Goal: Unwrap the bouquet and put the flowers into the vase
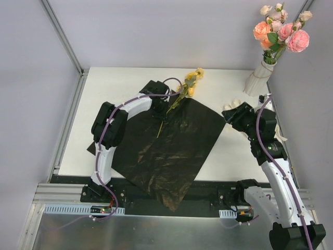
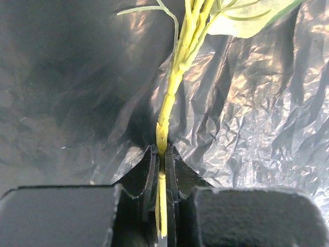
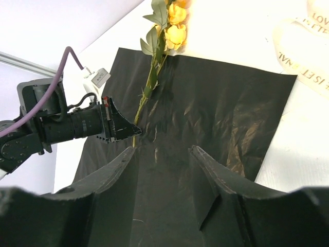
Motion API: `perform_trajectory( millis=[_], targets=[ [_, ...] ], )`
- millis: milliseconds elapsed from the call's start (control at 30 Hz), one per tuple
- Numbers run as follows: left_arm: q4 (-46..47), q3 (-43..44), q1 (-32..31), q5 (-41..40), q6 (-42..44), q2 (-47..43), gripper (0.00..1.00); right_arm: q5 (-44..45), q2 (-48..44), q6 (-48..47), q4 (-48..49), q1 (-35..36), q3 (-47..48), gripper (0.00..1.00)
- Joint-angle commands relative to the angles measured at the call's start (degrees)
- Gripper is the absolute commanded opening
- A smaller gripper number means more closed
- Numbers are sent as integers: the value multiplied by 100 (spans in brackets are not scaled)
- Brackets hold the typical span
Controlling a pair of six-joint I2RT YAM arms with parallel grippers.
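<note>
While the left pincer pinches the yellow flower stem, right pincer spread empty, it needs lifting to the upper-right vase.

The right gripper is hovering, jaws spread, over the black sheet. The left gripper is pinching the stem of a yellow flower whose heads are lying on the white table; a lettered cream ribbon is lying nearby.
</note>
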Motion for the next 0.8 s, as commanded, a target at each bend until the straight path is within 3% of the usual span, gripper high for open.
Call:
perform_trajectory(
  millis=[0,267,433,767],
  targets=[
    [21,-155,-41,-279,-46,-651,0,-326,-158,393,302,26,-60,49],
    [82,-198,-41,378,-467,-1504,0,-1039,53,1692,1909,61,-806,55],
    [547,-866,-41,722,-679,-2172,0,-1057,491,2493,3009,323,-1133,64],
    [1470,-2140,-199,1477,-1267,-3385,0,-548,1660,2819,4012,1413,-800,65]
  ],
)
